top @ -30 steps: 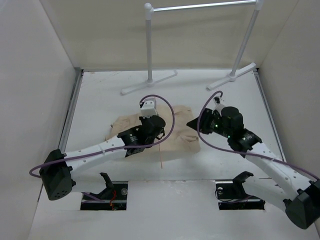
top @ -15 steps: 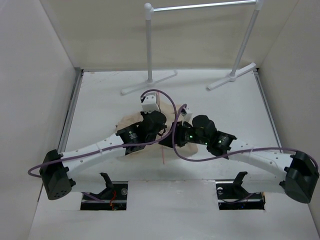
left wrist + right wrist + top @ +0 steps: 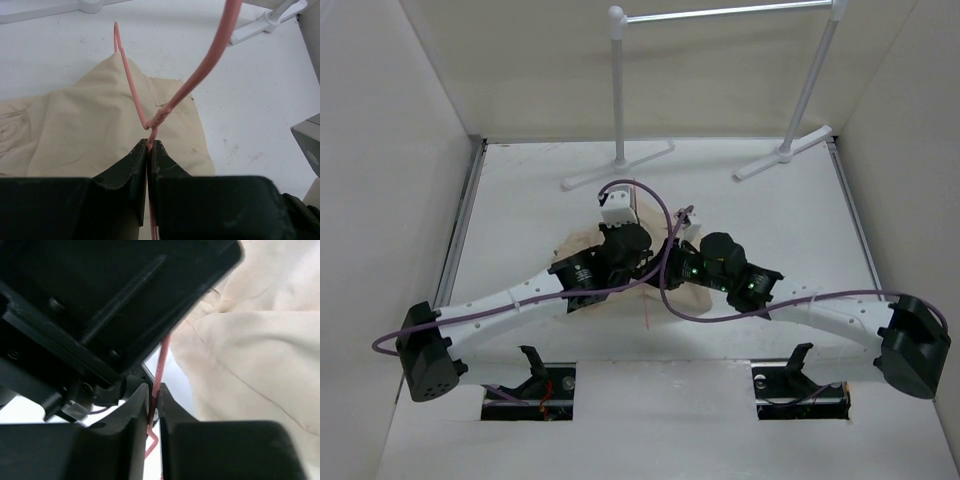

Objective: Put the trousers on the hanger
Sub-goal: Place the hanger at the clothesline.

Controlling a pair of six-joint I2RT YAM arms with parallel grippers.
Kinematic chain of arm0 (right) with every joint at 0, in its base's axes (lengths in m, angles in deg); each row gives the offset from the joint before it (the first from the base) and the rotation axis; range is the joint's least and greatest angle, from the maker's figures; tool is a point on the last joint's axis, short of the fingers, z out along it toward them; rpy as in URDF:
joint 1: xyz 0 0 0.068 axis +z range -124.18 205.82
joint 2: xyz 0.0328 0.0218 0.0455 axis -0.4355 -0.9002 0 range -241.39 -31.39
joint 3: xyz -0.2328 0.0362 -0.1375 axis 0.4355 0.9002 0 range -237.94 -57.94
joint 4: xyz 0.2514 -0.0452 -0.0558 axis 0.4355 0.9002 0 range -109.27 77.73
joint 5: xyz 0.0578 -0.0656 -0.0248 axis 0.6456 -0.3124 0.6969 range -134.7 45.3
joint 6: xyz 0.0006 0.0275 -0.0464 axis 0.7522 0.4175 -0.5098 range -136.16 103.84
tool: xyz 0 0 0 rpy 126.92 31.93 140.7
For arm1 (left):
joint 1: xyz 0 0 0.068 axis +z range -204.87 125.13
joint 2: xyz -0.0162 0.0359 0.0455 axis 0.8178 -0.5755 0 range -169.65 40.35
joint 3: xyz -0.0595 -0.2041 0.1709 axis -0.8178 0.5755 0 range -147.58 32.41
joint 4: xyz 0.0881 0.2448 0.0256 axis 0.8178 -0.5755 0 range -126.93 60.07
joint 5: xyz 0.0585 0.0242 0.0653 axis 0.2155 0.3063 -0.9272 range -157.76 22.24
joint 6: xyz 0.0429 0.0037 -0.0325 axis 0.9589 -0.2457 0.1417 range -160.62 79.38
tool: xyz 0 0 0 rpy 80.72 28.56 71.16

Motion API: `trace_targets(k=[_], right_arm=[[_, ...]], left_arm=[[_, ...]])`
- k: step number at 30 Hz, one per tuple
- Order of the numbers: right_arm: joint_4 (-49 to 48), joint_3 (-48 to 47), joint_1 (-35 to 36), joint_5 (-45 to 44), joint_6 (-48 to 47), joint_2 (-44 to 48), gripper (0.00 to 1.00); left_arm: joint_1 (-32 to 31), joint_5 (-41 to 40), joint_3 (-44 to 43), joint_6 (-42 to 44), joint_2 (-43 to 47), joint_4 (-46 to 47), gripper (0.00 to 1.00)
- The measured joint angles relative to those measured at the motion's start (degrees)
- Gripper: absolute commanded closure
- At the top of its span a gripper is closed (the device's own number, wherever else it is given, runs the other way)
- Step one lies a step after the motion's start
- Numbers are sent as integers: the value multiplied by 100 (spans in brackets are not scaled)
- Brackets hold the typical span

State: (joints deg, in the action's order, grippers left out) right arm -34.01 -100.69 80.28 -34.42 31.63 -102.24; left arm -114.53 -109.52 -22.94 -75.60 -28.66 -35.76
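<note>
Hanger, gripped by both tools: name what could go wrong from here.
1. The left tool and the right tool both pinch the thin hanger wire close together. Pulling in different directions could bend it or let it slip.
2. The two tools crowd tightly above the trousers, so one may knock the other on the next move.

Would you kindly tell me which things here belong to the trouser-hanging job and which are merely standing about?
Belong to the job: trousers; pink wire hanger.
Merely standing about: white rack at the back.
</note>
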Motion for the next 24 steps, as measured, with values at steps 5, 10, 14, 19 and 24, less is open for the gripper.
trace_targets(k=[5,10,14,19,24], right_arm=[[-129,162,-7,-151,289,153,95],[-372,225,-98,-146,505,511,97],[-385,203,-315,0,636,914,98],[-326,-114,-662,208,756,1093,98],[-92,-544,-931,363,748,1093,99]], left_arm=[[-44,-33,-131,2,42,-11,100],[-94,-35,-485,7,52,-17,90],[-101,-24,-927,35,96,7,69],[-101,42,-1550,232,144,83,41],[-120,170,-1917,527,162,317,0]])
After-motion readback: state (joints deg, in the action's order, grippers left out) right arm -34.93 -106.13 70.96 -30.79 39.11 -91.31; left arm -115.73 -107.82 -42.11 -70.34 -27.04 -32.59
